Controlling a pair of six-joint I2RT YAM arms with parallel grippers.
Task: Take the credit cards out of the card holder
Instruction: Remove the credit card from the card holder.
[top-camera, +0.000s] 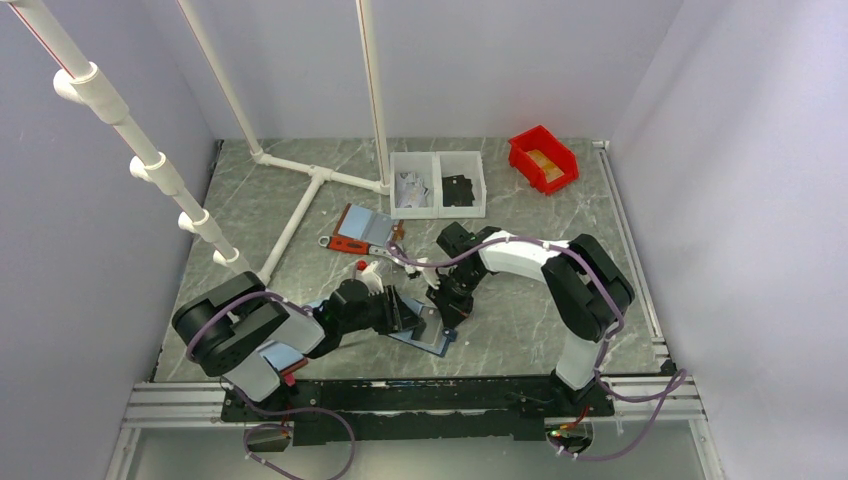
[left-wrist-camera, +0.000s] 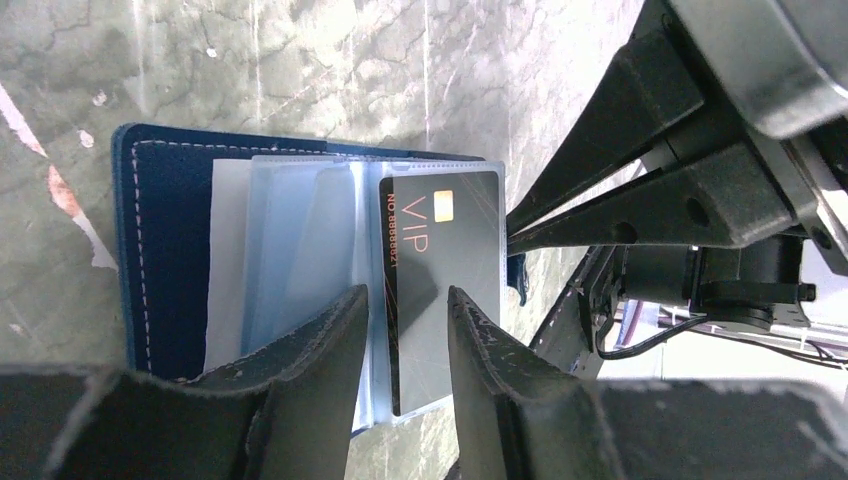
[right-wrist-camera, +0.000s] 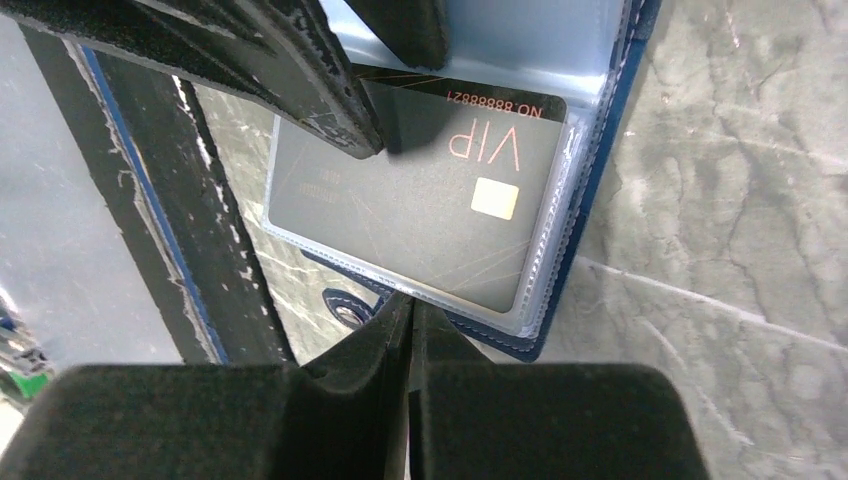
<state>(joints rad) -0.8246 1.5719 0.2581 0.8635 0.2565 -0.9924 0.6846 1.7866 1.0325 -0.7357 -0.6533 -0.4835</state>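
Black card (left-wrist-camera: 440, 240) sits in card holder (left-wrist-camera: 160, 250); left claw (left-wrist-camera: 408, 300) part open, right claw (right-wrist-camera: 410, 308) nipping its edge.

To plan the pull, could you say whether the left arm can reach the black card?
Probably yes: the left tool is open astride the black card, with only its clear sleeve over it.

Your top camera looks down from behind; both wrist cameras sit close over the same black card (left-wrist-camera: 440, 250).
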